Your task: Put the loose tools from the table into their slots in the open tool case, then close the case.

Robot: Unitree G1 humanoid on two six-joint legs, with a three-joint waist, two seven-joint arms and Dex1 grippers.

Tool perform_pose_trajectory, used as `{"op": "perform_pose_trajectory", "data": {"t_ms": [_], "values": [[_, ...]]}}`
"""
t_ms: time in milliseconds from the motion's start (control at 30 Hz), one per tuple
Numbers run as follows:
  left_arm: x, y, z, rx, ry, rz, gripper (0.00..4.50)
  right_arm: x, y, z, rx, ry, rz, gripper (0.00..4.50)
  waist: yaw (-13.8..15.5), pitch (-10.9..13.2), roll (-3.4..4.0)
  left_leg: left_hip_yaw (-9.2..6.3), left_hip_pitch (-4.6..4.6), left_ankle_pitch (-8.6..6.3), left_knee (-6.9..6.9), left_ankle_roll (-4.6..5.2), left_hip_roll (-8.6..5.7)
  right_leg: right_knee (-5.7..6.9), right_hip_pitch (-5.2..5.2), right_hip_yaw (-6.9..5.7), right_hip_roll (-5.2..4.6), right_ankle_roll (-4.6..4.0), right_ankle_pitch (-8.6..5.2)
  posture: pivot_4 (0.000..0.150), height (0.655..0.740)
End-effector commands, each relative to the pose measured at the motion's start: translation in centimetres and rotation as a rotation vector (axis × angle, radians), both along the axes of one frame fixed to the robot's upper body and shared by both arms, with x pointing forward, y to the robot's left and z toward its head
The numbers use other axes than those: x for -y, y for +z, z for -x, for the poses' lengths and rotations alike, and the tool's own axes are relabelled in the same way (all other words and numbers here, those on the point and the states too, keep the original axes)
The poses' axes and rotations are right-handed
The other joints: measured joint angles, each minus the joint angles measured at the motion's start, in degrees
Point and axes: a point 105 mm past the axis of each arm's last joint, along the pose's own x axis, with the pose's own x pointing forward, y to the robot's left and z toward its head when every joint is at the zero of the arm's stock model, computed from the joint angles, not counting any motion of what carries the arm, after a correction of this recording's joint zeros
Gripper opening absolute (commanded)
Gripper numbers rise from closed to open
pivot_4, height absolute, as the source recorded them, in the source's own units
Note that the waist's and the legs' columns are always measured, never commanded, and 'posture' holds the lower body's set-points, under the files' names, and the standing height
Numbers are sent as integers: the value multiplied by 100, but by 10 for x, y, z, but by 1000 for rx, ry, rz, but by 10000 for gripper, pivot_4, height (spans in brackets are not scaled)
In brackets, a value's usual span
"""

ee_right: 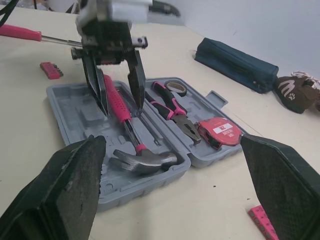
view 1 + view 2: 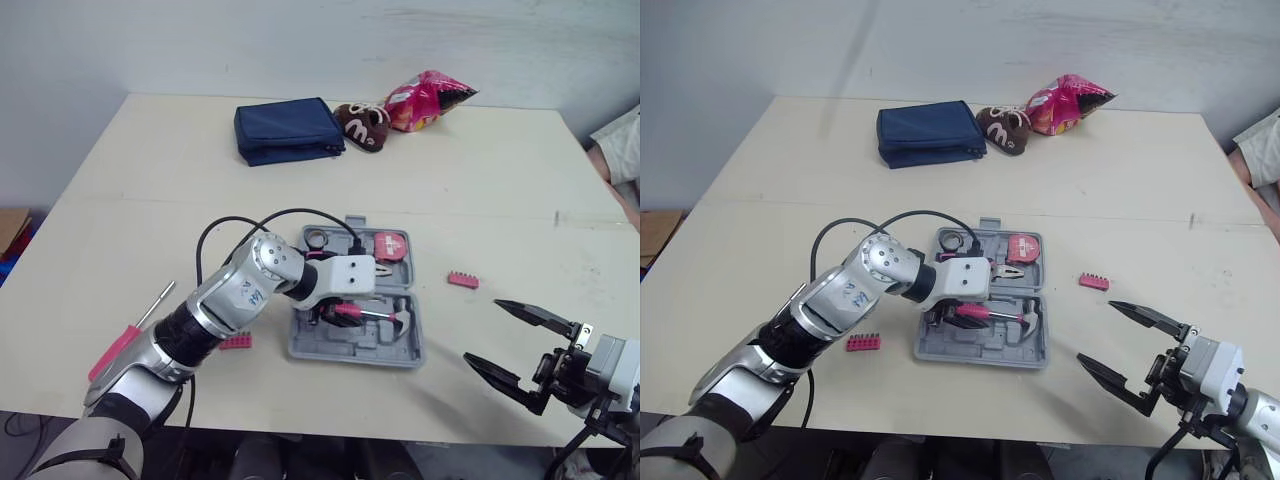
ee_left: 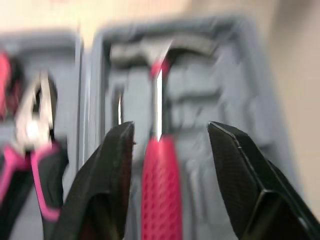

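- Straddling the pink handle of the hammer [image 1: 131, 131], the left gripper [image 3: 170, 131] is hanging over the near half of the tool case [image 2: 350, 357]. Its fingers are standing apart, one on each side of the handle with a gap showing on both sides, so nothing is being clamped.
- Hammer: it is lying in the near half of the case with its long axis running along the case's long side. The handle is pointing to the robot's left and the head to its right. The gripper's fingers are crossing that axis squarely, directly above the handle.
- Judgement: the hammer is looking seated or nearly so, and the left gripper needs only to rise straight up to clear it.
- Right gripper [image 2: 482, 329]: it is hovering over the table's near right part with its fingers spread wide, carrying nothing.
- Pliers [image 1: 172, 107] and tape measure [image 2: 391, 245]: both are sitting in the far half of the case.
- Loose tools lying on the table [image 2: 480, 180]:
  - Screwdriver [image 2: 125, 338]: it is lying well to the left of the case beside the left arm, its shaft pointing away from the robot.
  - Left bit strip [image 2: 236, 342]: it is lying just left of the case.
  - Right bit strip [image 2: 462, 279]: it is lying to the right of the case, nearer the right gripper.
- Judgement: the left-side items are falling to the left arm and the right strip to the right arm, and the case is not yet ready for closing.
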Motion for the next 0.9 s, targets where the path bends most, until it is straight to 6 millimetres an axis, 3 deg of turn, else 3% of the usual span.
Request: {"op": "perform_pose_trajectory", "data": {"t_ms": [33, 133, 200, 300, 467, 900], "values": [[-6, 22, 0, 61, -47, 130, 23047, 0, 10, 2, 41, 0, 4, 45000, -24, 0, 1, 0, 1, 1, 1, -2, 1, 2, -1, 0, 1, 0, 0, 1500, 7400], [-14, 24, -8, 93, -51, 240, 23047, -1, 9, 1, 41, 2, 4, 45000, -25, -1, 2, 1, 7, 2, 0, -3, 2, 6, 0, 2, 3, 0, 0, 1500, 7400], [-18, 24, -13, 77, -29, 315, 14860, -1, 9, 1, 40, 3, 3, 45000, -14, -1, 2, 1, 7, 2, 2, -3, 2, 6, 1, 2, 2, 0, 0, 1500, 7400], [-24, 6, -19, 46, 0, 343, 526, -1, 9, 0, 41, 0, -1, 45000, -6, -1, 2, 0, 4, 1, 4, 0, -1, 5, 0, 0, -1, 0, 0, 1500, 7400], [-20, -16, -17, 1, -6, 323, 155, -1, 8, -2, 43, -4, -2, 45000, 4, -1, 1, -1, -1, -1, 5, 2, -2, 3, 0, -3, -2, 1, 1, 1500, 7400], [-23, -43, -22, -63, 87, 262, 155, -3, 12, -4, 48, -16, 3, 45000, -12, -1, 2, -1, 3, 0, 4, 1, 0, 6, 2, -2, 0, 1, 1, 1500, 7400]]}}
